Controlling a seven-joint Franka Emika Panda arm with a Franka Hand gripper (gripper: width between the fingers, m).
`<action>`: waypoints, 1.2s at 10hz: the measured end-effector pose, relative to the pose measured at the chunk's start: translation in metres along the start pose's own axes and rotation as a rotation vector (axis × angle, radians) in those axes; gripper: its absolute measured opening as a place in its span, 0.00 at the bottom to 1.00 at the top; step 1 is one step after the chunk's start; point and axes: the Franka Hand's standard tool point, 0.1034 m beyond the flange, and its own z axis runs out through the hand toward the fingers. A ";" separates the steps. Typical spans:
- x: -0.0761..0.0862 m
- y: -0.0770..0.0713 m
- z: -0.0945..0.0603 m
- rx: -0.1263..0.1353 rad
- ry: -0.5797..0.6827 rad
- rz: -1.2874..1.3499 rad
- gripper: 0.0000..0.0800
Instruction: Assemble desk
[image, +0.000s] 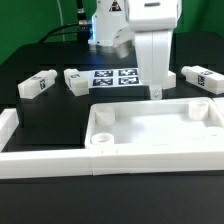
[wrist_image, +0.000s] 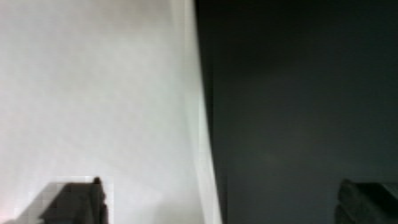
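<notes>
The jaws are spread wide and nothing is held. In the wrist view only two dark fingertips (wrist_image: 71, 203) are seen, cut off by the frame edge, above a blurred white surface and the dark table (wrist_image: 302, 100). In the exterior view one arm (image: 150, 45) is counted, lowered at the far rim of the one desk top (image: 150, 135), which lies on the table at 6 o'clock of the arm. Whether the rim is touched cannot be told. Four legs (image: 38, 85) are counted, two at 10 o'clock of the desk top, one at 1 o'clock and one partly hidden behind the gripper. One marker board (image: 113, 77), at 11 o'clock, is partly hidden by the arm. The desk top is cut off at 3 o'clock by the frame edge.
</notes>
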 end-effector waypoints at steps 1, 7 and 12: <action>0.022 -0.008 -0.018 -0.012 -0.003 0.068 0.81; 0.071 -0.024 -0.034 -0.017 0.007 0.564 0.81; 0.105 -0.051 -0.026 0.003 -0.003 0.835 0.81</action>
